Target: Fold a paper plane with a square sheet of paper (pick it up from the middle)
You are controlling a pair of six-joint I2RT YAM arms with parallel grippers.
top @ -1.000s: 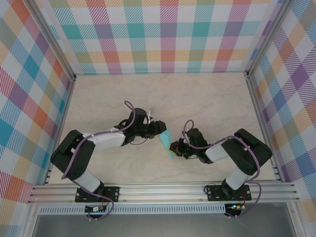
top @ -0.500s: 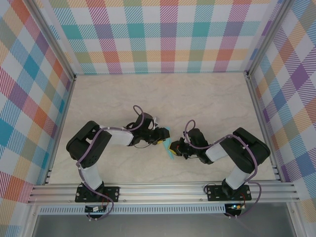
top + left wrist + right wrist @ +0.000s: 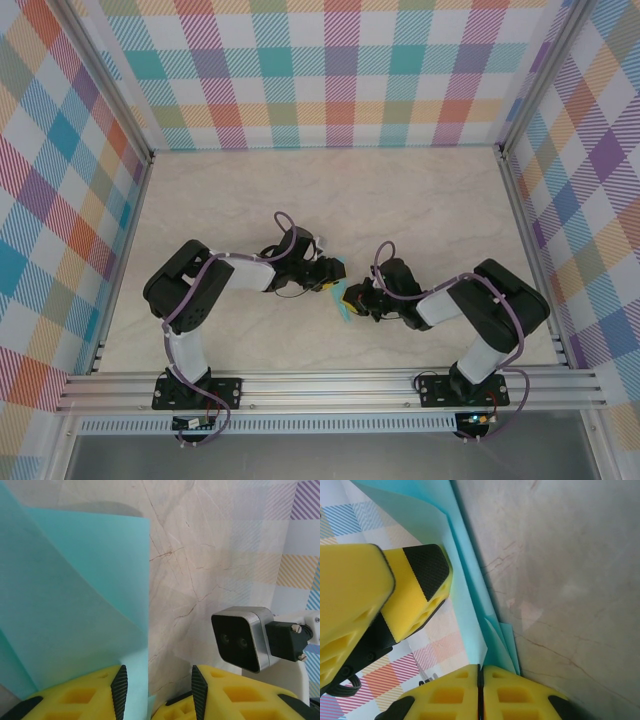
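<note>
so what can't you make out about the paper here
Top view: paper mostly covered by left gripper and right gripper, folds too small.
Left wrist view: its outline runs off the top and left edges.
Right wrist view: shut fingers hide the pinched part; layer count unclear.

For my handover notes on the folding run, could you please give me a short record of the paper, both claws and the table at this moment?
turquoise paper: folded into several overlapping layers, sitting between the two arms
left claw: open, with the paper's straight edge lying in the gap between its pads
right claw: shut, pinching a corner of the paper
table: pale marbled top, with both arms meeting over its near half
plane: not yet a recognisable dart
</note>
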